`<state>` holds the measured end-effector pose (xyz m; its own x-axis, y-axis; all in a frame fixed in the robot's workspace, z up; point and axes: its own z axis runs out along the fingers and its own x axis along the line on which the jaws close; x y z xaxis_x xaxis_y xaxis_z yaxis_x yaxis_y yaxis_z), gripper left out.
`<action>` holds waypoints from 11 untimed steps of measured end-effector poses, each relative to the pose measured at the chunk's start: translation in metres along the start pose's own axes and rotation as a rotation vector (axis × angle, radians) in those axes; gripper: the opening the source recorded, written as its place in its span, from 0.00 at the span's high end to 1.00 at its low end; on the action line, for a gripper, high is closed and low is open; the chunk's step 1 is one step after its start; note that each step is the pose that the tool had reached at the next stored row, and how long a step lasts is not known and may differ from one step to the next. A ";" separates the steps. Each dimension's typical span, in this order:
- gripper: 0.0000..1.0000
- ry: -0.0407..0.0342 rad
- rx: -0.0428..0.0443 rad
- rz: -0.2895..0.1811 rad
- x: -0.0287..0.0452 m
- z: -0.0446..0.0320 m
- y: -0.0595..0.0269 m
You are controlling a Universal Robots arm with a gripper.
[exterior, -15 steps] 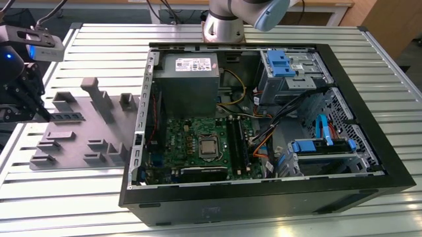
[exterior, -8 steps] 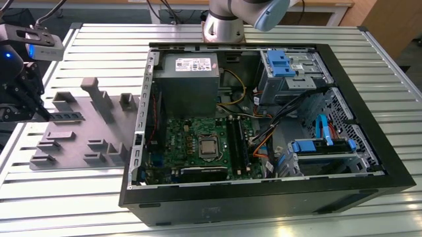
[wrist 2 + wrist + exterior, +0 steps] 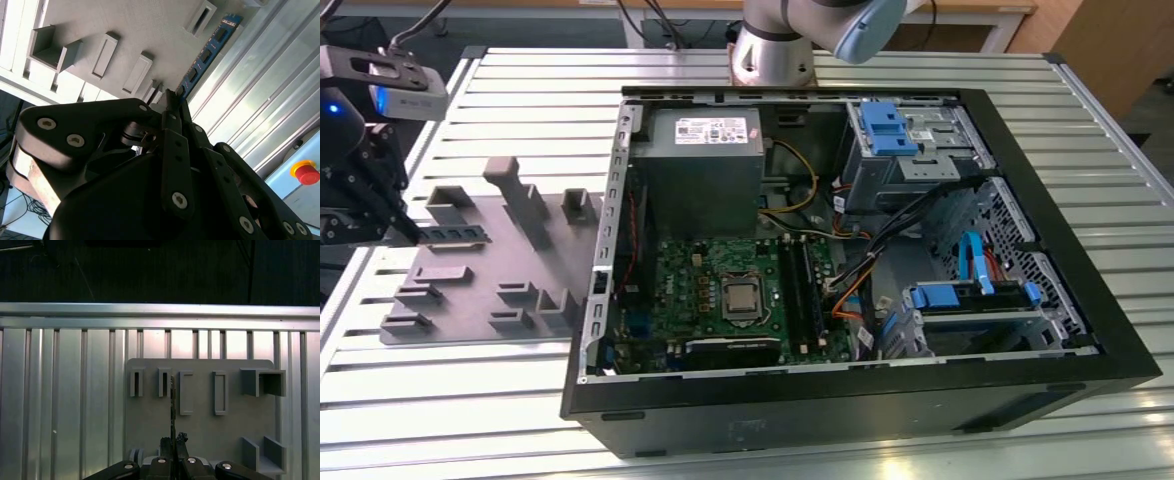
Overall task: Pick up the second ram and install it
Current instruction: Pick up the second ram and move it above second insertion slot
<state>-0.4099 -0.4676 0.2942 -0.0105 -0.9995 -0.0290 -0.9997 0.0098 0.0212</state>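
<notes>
The second ram (image 3: 459, 235) is a thin dark stick with black chips, held over the far left part of the grey holder tray (image 3: 494, 290). My gripper (image 3: 411, 234) is shut on one end of it, at the exterior view's left. In the second wrist view the ram (image 3: 206, 54) reaches out from the closed fingertips (image 3: 169, 96) along the tray's edge. The first wrist view has the ram (image 3: 172, 400) edge-on, running from the gripper (image 3: 173, 441) across the tray (image 3: 200, 435). The green motherboard (image 3: 720, 290) with its long black slots (image 3: 801, 290) lies in the open computer case.
The open black computer case (image 3: 854, 400) fills the exterior view's right, with a power supply (image 3: 698, 165), blue drive brackets (image 3: 897, 130) and loose cables inside. Raised blocks (image 3: 520, 200) stand on the tray. The slatted metal table (image 3: 520, 100) lies underneath. A red stop button (image 3: 306, 172) sits off the table.
</notes>
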 end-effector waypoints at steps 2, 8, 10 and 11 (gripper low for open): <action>0.86 0.0000 0.0000 0.000 0.0000 -0.0015 0.0000; 0.86 0.0000 0.0000 0.000 -0.0001 -0.0028 0.0001; 0.86 -0.0001 0.0001 0.000 -0.0001 -0.0032 0.0001; 0.86 -0.0001 0.0001 0.000 -0.0001 -0.0034 0.0001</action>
<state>-0.4099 -0.4676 0.2976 -0.0105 -0.9995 -0.0290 -0.9997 0.0099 0.0211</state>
